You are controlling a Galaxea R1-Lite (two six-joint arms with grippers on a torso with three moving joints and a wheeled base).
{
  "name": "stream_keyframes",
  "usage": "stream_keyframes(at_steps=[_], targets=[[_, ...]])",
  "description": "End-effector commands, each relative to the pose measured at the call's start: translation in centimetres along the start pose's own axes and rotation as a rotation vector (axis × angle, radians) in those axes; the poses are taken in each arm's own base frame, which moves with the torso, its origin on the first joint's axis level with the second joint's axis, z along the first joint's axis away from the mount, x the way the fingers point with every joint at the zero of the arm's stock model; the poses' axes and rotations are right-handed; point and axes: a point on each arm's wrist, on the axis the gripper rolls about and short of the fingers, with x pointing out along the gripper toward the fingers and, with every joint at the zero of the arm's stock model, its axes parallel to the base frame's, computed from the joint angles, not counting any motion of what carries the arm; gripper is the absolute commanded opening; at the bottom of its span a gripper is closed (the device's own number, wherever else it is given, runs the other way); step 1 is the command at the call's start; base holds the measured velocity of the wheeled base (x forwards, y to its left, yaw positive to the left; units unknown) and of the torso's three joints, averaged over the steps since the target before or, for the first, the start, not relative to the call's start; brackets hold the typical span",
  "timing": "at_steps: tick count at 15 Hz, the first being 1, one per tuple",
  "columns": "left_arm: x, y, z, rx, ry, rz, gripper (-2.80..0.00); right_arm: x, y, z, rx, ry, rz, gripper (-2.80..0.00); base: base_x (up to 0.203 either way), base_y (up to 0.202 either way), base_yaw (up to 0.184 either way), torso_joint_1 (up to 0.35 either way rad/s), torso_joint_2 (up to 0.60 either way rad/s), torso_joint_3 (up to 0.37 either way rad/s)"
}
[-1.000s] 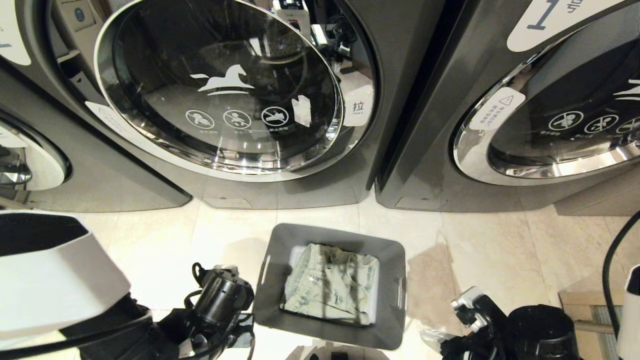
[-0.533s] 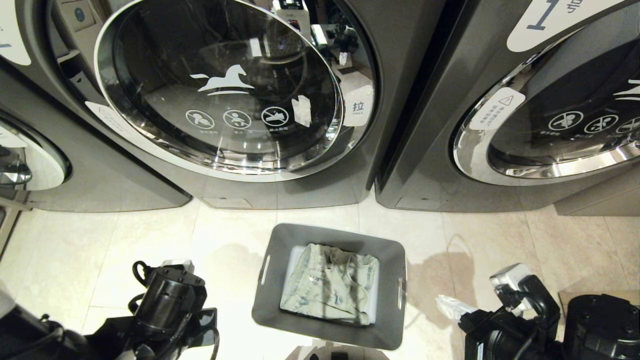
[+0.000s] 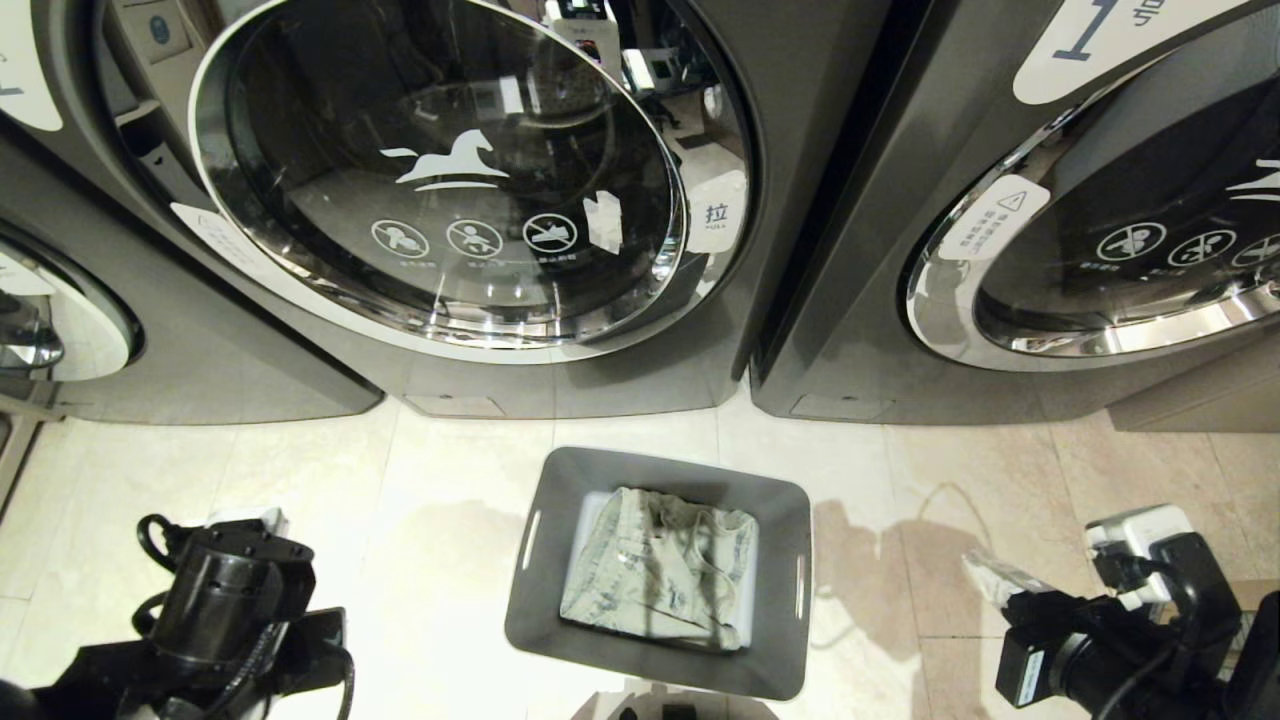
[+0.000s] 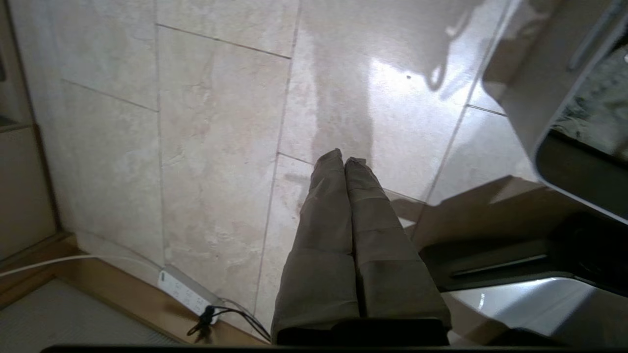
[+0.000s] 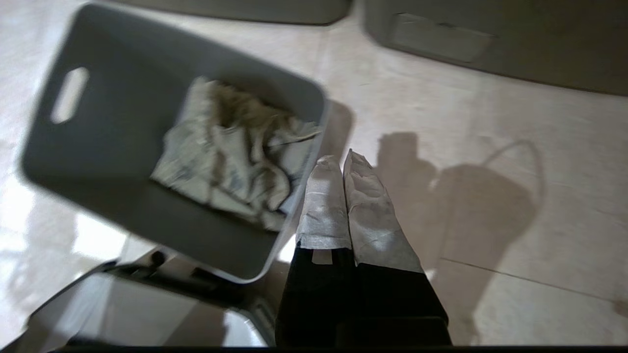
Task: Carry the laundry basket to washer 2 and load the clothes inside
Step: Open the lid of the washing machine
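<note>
Head view shows you the grey laundry basket (image 3: 660, 570) standing on the tiled floor (image 3: 450, 500), just in front of the gap between two dark grey front-load washers. The pale green-grey denim clothes (image 3: 660, 570) lie crumpled inside the basket, below its rim. Your centre washer (image 3: 560, 380), with a horse mark on its round chrome-rimmed glass door (image 3: 440, 170), has that door shut; the washer labelled 1 (image 3: 870, 300) stands on its right.

Your left claw (image 4: 345, 164) hangs over bare tile to the basket's left, its fingers pressed together and holding nothing. A white power strip (image 4: 184, 291) lies at the floor's edge near it.

Your right claw (image 5: 343, 162) hangs just beside the basket's right wall, likewise clenched and empty. Neither claw touches the basket.
</note>
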Motion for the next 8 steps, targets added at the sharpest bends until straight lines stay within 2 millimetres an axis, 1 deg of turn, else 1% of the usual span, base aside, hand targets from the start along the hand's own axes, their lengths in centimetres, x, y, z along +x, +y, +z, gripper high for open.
stream_keyframes(at_steps=[1,3,5,8], targets=[[0.2,2.0,-0.1,-0.031,0.003,0.097,-2.8,-1.0,-1.4,-0.1,0.016,-0.014,-0.074,-2.8,0.0,0.0,0.0,0.0,0.0,0.0],[-0.1,3.3,-0.4,-0.059,0.001,0.137,-2.8,-1.5,-2.9,0.7,0.048,-0.066,-0.164,-2.8,0.0,0.0,0.0,0.0,0.0,0.0],[-1.0,4.5,-0.9,-0.095,-0.019,0.156,-2.8,-2.7,-4.2,1.5,0.075,-0.129,-0.237,-2.8,0.0,0.0,0.0,0.0,0.0,0.0],[-3.3,6.3,-1.3,-0.159,-0.098,0.162,-2.8,-6.0,-5.7,2.3,0.094,-0.217,-0.334,-2.8,0.0,0.0,0.0,0.0,0.0,0.0]])
